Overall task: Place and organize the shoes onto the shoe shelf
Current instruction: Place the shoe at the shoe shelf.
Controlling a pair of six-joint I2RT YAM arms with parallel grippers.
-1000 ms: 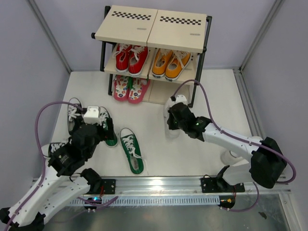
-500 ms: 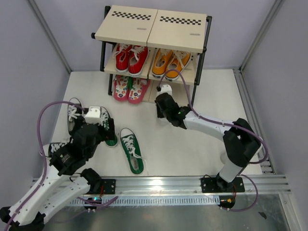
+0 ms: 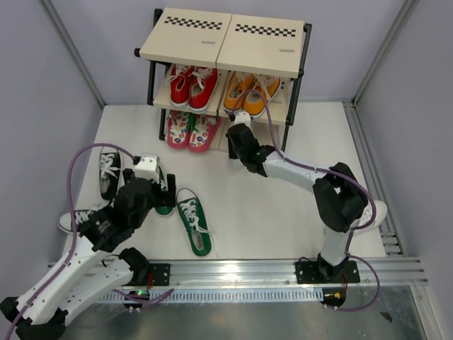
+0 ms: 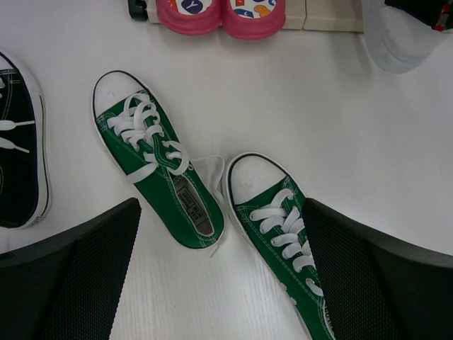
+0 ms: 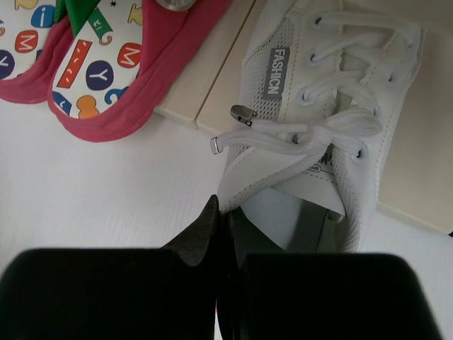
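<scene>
One second on: swung white shoe [image 5: 333, 85] up-frame to shoe shelf [image 3: 191, 39] with right gripper [image 5: 223, 212] clamped on it, nearly shelved; held left gripper [image 4: 219, 283] wide above green sneakers [image 4: 159, 166].

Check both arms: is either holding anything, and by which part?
The right jaws pinch the white shoe by the rim of its opening, near the heel. The left jaws hang open over the green sneakers, holding nothing.

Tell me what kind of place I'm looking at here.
Most likely a robot lab test cell, not a home. Plain grey walls box in a white tabletop, a left arm and right arm are bolted to a metal rail, and a shoe shelf stands with green sneakers loose in front.
</scene>
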